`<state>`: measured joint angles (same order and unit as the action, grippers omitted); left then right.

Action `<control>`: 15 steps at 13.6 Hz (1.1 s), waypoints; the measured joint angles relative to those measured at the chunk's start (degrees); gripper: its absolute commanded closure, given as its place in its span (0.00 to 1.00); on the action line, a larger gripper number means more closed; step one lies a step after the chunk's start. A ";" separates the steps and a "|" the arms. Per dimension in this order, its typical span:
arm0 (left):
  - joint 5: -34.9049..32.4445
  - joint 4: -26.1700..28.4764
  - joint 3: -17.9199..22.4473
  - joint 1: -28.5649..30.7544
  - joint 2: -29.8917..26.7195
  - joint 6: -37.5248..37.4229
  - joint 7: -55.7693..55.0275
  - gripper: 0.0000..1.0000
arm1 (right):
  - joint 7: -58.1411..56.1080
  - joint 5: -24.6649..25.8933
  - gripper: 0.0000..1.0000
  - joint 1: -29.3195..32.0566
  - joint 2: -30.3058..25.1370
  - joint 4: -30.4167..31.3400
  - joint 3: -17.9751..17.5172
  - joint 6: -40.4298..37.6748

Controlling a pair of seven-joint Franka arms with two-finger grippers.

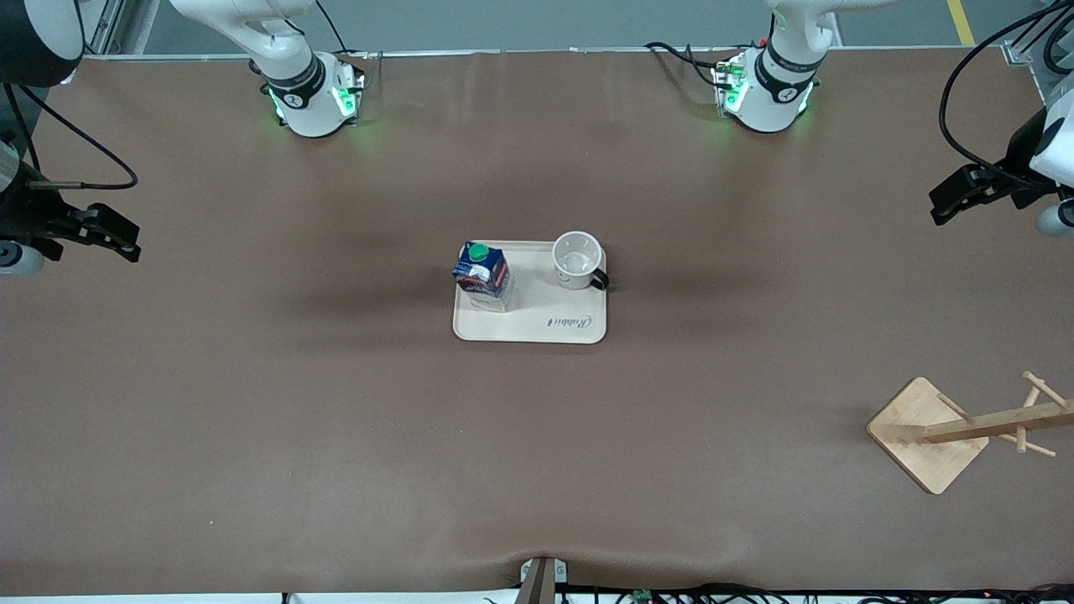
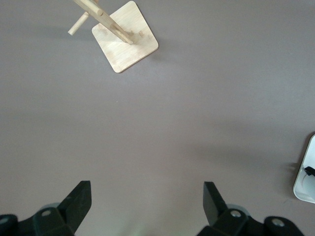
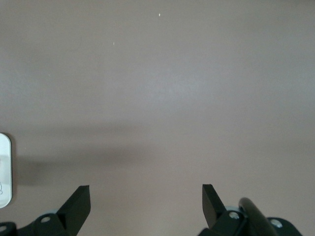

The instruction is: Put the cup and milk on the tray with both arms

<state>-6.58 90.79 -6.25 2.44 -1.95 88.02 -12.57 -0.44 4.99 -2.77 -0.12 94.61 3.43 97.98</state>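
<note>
Milk and cup both stand upright on the tray mid-table. The left gripper and right gripper hang spread wide and empty over bare table at their own ends. Best, I'd say, to hold clear and not nudge the tray.

You look down from high up across the table, facing both robots. Each wrist camera looks straight down past its own spread fingers at bare tabletop below. The left wrist view shares the wooden stand with your high view, and both wrist views catch an edge of the tray.
</note>
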 measured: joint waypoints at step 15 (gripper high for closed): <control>0.00 0.16 0.00 0.00 0.06 0.00 0.00 0.00 | -1.05 -3.13 0.00 2.75 2.16 -11.78 1.33 -11.93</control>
<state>-6.58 90.95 -6.25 2.44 -1.89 88.02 -12.57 -1.49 1.86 -0.01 2.05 82.83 4.76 86.05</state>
